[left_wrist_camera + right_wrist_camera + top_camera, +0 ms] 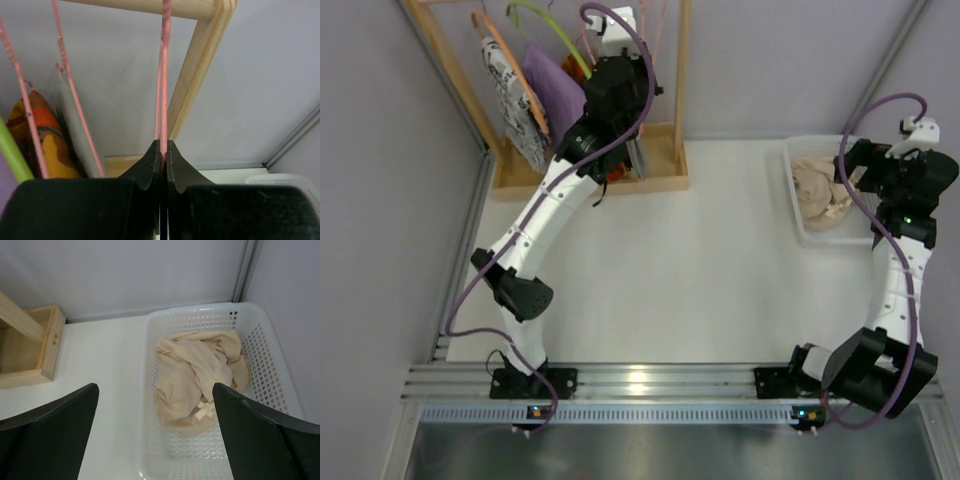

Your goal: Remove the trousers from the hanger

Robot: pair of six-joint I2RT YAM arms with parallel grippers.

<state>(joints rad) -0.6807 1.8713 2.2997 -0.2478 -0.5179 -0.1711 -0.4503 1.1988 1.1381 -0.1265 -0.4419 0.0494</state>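
Clamps the left tool [164, 150] tight on the thin pale-pink wire of the hanger [163, 75], up against the wooden rack [195, 75] at the far left of the desk [670, 270], beside other pink wires [75, 115], a lime-green hanger [10, 150] and a purple garment [552, 85]. Holds the right tool [155, 390] spread wide apart, clear of the cloth, above the white basket [265, 365] at the far right of the desk. Finds the trousers [200, 375] bunched in a beige heap inside that basket, off the hanger and well apart from it.
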